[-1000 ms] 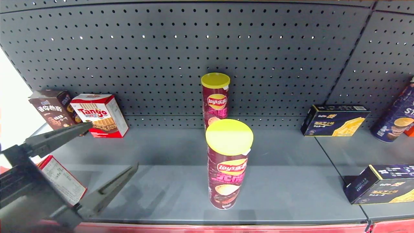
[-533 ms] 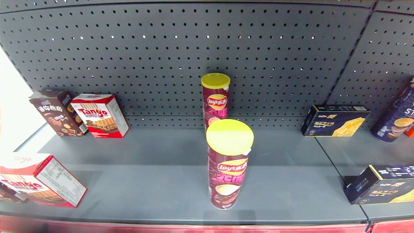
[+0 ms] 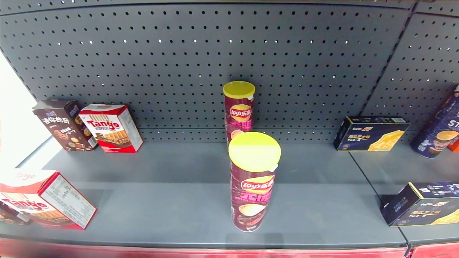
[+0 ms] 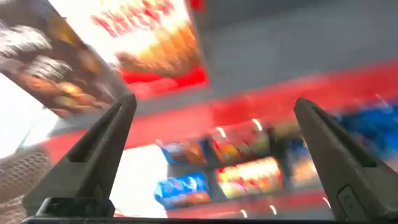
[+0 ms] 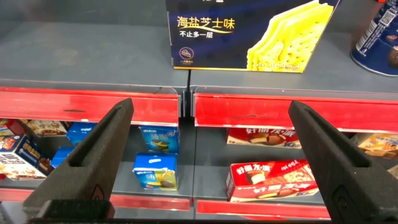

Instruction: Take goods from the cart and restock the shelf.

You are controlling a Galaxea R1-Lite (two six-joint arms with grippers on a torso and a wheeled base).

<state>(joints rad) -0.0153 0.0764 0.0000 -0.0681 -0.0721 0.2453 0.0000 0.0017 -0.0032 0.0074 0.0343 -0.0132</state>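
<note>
A red-and-white wafer box (image 3: 43, 202) stands at the front left of the grey shelf (image 3: 172, 200), with nothing gripping it. Behind it by the back wall are a second wafer box (image 3: 109, 127) and a brown biscuit box (image 3: 61, 123). Two maroon chip cans with yellow lids stand upright mid-shelf, one in front (image 3: 252, 186) and one behind (image 3: 239, 107). My left gripper (image 4: 214, 109) is open and empty, off the shelf's red front edge (image 4: 280, 99), with the wafer box (image 4: 152, 43) beyond it. My right gripper (image 5: 210, 106) is open and empty before a dark blue cracker box (image 5: 249, 34).
Two dark blue cracker boxes (image 3: 371, 133) (image 3: 423, 204) and a blue can (image 3: 437, 132) sit on the right of the shelf. Bare shelf lies between the wafer boxes and the chip cans. A lower shelf (image 5: 199, 180) holds several snack boxes behind red price rails (image 5: 87, 102).
My left gripper, open beside the front wafer box a second ago, has drawn back out of the head view. The box stays on the shelf. Nothing else moved.
</note>
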